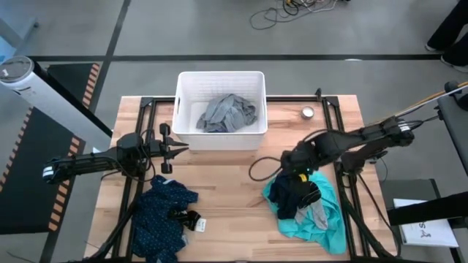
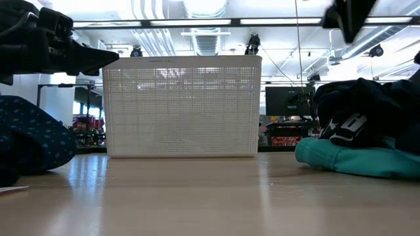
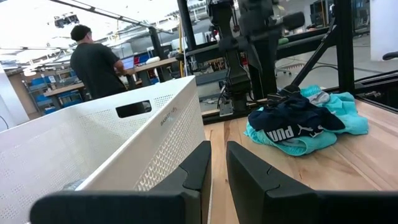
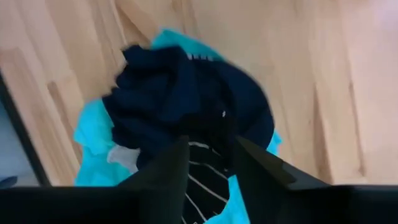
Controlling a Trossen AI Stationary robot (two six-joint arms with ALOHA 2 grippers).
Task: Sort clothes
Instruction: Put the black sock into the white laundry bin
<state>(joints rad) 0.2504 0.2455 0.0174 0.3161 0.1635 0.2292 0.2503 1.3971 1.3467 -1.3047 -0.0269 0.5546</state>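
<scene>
Overhead and worktop-level views of the two-arm rig at the wooden worktop [image 1: 234, 179]. A white perforated basket [image 1: 220, 109] stood at the far middle of the worktop, with a grey garment [image 1: 228, 113] lying crumpled inside it.

Left hand [image 1: 175, 148]: it hovered just in front of the basket's left near corner, above the worktop. In the left wrist view its two dark fingers [image 3: 199, 169] stood nearly parallel with only a narrow gap between them, and nothing lay in that gap; the basket's wall [image 3: 124, 146] ran close beside them.

Right hand [image 1: 302, 179]: it hung over the top of the pile at the right front of the worktop. In the right wrist view its fingers [image 4: 171, 165] were parted by a moderate gap, with a dark navy piece [image 4: 186, 102] showing directly beyond them. Whether the fingertips touched the fabric could not be told; no garment was seen pinched between them.

Clothes: the right pile consisted of a teal garment [image 1: 322, 219] spread underneath, with small navy pieces [image 1: 289, 196] heaped on it and a sliver of grey [image 1: 316, 213] at its near side. A dark navy patterned garment [image 1: 162, 212] lay apart at the left front of the worktop, below the left arm. A small round metal object [image 1: 308, 112] sat on the worktop to the right of the basket. In the left wrist view a person [image 3: 93, 62] stood in the room beyond.
</scene>
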